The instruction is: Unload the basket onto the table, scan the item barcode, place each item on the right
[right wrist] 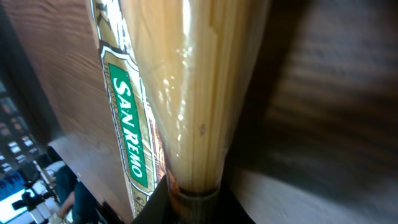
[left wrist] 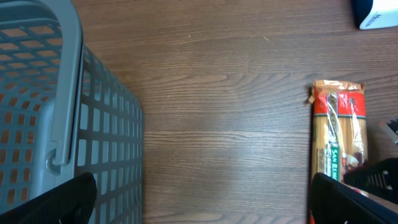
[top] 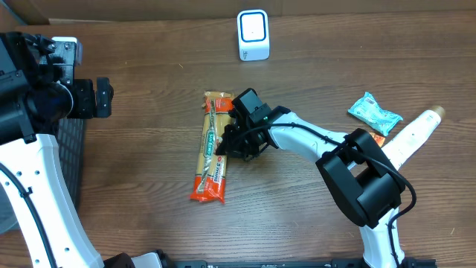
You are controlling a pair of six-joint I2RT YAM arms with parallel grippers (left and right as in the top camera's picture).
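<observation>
A long spaghetti packet (top: 212,149) with red ends and a green San Remo label lies on the wooden table, in the middle. My right gripper (top: 236,140) reaches in from its right side. In the right wrist view the jaws (right wrist: 196,202) are pinched on the clear packet (right wrist: 180,93), with pasta strands running straight out from between them. The white and blue barcode scanner (top: 253,35) stands upright at the far edge, and its corner shows in the left wrist view (left wrist: 376,15). My left gripper (left wrist: 199,202) hangs open over bare table at the left, holding nothing, with the packet (left wrist: 339,134) beyond its right finger.
A grey mesh basket (left wrist: 37,112) stands at the table's left edge, under the left arm (top: 44,97). A teal snack packet (top: 374,113) lies at the right, next to a white tube-shaped object (top: 413,134).
</observation>
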